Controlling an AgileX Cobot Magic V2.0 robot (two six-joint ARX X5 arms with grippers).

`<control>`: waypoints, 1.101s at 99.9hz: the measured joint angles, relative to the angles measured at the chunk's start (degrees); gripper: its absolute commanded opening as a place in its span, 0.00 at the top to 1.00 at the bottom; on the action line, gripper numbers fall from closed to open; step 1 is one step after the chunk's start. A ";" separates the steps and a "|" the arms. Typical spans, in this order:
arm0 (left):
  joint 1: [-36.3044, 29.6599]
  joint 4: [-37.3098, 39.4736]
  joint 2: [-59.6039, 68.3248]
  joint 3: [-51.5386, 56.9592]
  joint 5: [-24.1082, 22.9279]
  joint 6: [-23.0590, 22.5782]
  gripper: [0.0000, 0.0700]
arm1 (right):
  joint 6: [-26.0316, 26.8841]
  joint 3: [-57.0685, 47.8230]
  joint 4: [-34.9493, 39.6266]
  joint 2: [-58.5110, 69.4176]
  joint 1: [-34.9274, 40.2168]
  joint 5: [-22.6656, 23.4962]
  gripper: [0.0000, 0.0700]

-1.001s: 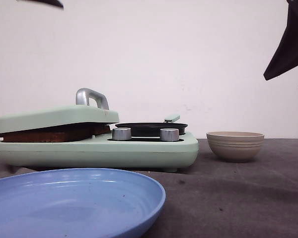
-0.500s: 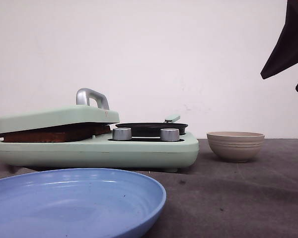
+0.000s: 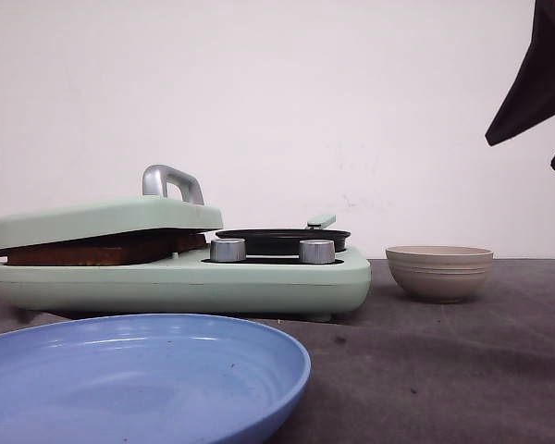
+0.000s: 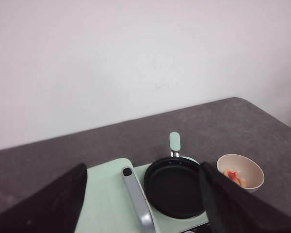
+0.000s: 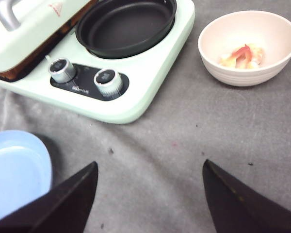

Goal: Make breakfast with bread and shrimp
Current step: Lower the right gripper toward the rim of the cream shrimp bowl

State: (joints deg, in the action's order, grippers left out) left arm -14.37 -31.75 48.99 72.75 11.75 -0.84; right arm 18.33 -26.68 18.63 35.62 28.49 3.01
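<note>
Both your grippers, left [image 4: 143, 204] and right [image 5: 150, 194], hang spread and empty above the tabletop [image 5: 184, 145]; shrimp [image 5: 242, 56] sit in the bowl [image 5: 276, 63] beside the green cooker [image 5: 155, 82].

Front camera: set low, near desk [image 3: 444, 370] level, facing the rear wall, with the blue plate [image 3: 139, 379] closest. Left wrist camera: high, looking obliquely down over the green cooker [image 4: 106, 204] toward the wall. Right wrist camera: steeply downward, closer in. All three share the cooker, black pan [image 5: 126, 24] and bowl [image 5: 250, 48].
</note>
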 measured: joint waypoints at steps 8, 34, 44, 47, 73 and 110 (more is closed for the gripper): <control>0.00 0.33 -2.69 -2.69 -0.02 -0.33 0.51 | 0.46 -0.90 -0.02 0.00 0.00 0.00 0.41; 0.00 0.66 -12.28 -14.69 -2.14 -0.70 0.50 | 2.54 -4.50 1.31 1.70 -1.20 0.04 0.41; 0.00 0.66 -16.44 -18.51 -4.04 -0.11 0.50 | 2.73 -6.62 3.37 4.00 -2.34 0.13 0.41; 0.00 0.63 -17.86 -19.56 -4.70 0.07 0.50 | 2.73 -7.32 4.04 4.85 -2.71 0.26 0.41; 0.00 -2.62 -29.66 -26.73 -11.23 1.40 0.50 | 1.25 -17.40 10.34 14.47 -8.13 1.92 0.41; 0.00 -5.86 -39.04 -32.81 -14.71 2.47 0.50 | -6.99 -35.65 18.12 33.99 -18.84 4.61 0.41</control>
State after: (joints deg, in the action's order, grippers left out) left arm -14.37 -37.60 9.96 39.94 -2.96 1.63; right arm 11.33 -62.33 36.75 69.60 9.65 7.62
